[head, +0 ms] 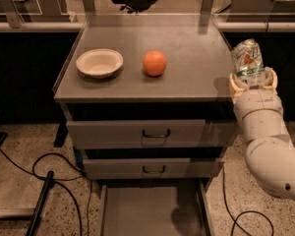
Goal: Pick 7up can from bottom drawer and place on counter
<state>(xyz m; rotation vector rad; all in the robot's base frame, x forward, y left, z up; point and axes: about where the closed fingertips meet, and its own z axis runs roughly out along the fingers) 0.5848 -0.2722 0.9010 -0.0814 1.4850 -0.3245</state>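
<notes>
Camera view looks down on a grey metal cabinet with three drawers. The pincer [253, 78] sits just off the cabinet's right side, near the front right corner of the tabletop [187, 43]. It is on the end of a thick cream-white arm [268, 146] that comes up from the lower right of the picture. Its two pale fingers [236, 85] are clamped on the 7up can [248, 57], one on each side of the can's lower part. The can stands nearly upright with a slight lean, its silvery body with green and red marks rising above the fingers. It lies outside the right edge of the tabletop and does not rest on it.

On the tabletop a shallow white bowl [99, 63] stands toward the left. A round orange [154, 63] lies to the right of the bowl, near it but apart. Both are well apart from the can.

Below, the top drawer [113, 132] and the middle drawer [113, 168] are shut, each with a black handle at its middle. The bottom drawer [137, 210] is pulled out toward the camera and shows its plain grey floor, with a dark shadow on the right part.

Black cables [54, 173] curl over the speckled floor [19, 146] to the left of the cabinet.
</notes>
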